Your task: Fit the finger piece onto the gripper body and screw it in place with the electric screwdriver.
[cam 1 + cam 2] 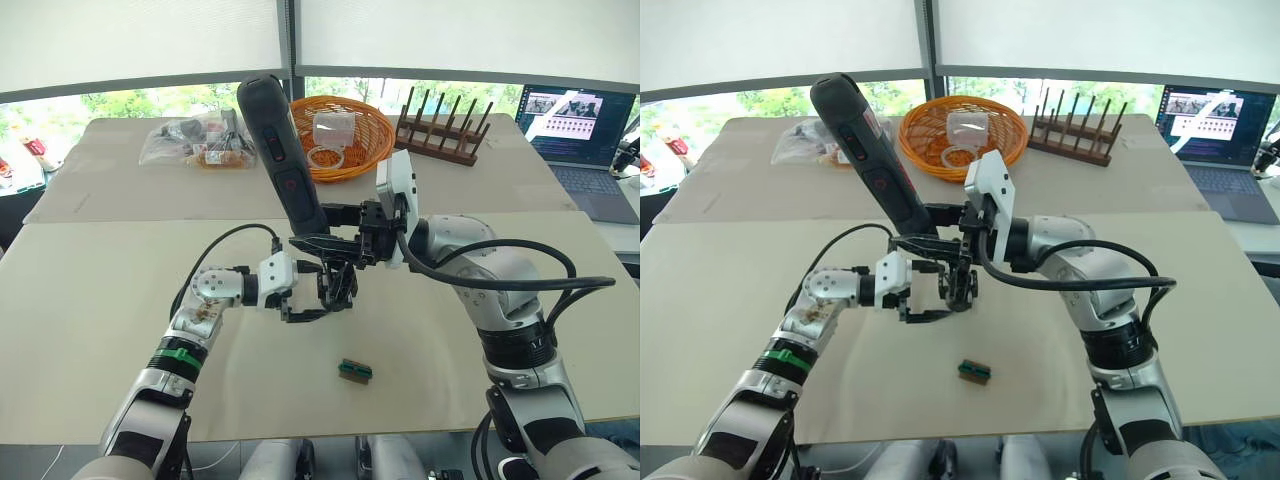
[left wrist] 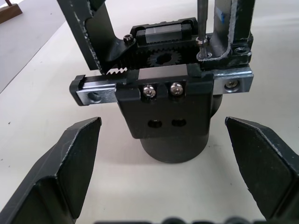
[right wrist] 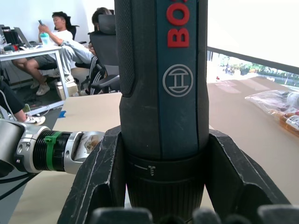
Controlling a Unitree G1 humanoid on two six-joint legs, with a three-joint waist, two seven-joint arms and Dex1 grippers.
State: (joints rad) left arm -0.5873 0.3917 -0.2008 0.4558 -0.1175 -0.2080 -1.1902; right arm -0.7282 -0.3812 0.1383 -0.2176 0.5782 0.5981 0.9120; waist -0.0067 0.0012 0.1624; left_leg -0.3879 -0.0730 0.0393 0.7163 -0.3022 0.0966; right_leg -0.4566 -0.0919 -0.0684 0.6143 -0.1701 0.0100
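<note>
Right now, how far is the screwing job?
Done: the finger piece sits on the gripper body. In hand: the right gripper holds the screwdriver, its bit down at a screw by that piece; the left gripper is open around the body. Left: I cannot tell whether that screw is tight.

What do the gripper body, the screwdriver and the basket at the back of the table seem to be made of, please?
Gripper body: matte black, probably plastic, with a bare silvery metal rail and shiny screws. Screwdriver: dark textured plastic or rubbery grip with red lettering, held in the right gripper. Basket: woven orange wicker or similar.
</note>
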